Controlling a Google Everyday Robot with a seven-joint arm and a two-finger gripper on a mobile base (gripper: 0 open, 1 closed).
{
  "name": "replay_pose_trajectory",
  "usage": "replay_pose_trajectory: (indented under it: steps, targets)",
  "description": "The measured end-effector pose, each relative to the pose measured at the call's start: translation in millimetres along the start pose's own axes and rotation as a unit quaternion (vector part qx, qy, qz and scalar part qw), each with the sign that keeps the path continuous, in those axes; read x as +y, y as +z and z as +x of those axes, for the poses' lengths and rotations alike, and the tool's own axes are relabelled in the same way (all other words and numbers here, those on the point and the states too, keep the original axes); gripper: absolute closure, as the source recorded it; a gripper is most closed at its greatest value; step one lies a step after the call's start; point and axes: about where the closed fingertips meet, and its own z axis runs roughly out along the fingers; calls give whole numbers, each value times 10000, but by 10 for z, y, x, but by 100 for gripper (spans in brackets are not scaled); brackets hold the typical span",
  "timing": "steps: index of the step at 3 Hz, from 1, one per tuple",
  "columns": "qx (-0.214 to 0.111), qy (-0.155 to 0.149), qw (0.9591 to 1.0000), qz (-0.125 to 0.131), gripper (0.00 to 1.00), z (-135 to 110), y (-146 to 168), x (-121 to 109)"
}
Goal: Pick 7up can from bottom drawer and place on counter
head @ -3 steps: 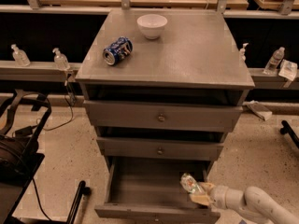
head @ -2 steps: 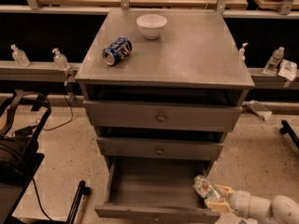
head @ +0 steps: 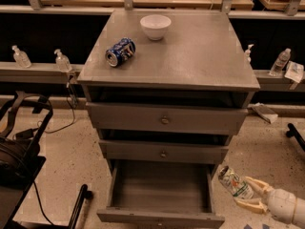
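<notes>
**A:** Where is the gripper (head: 241, 191)?

**B:** Low on the right, outside the bottom drawer (head: 159, 218) and just beside it, over the speckled floor (head: 71, 161). Its two fingers (head: 259, 187) clasp the 7up can (head: 234, 181), which is tilted with its silver top toward the upper left.

**A:** And the drawer?

**B:** It is pulled out. The middle drawer (head: 163, 153) and top drawer (head: 164, 119) sit further in.

**A:** The counter (head: 200, 56)?

**B:** A blue can (head: 120, 52) lies on its side toward the left. A white bowl (head: 155, 26) stands upright at the back, apart from it.
</notes>
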Motion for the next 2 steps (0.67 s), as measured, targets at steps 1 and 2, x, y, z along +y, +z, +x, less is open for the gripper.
replay_pose_trajectory:
  steps: [1, 2]
  targets:
    - [-177, -600, 9964, 580, 100, -1084, -240, -237]
    - [-190, -925, 9882, 1202, 100, -1956, -128, -561]
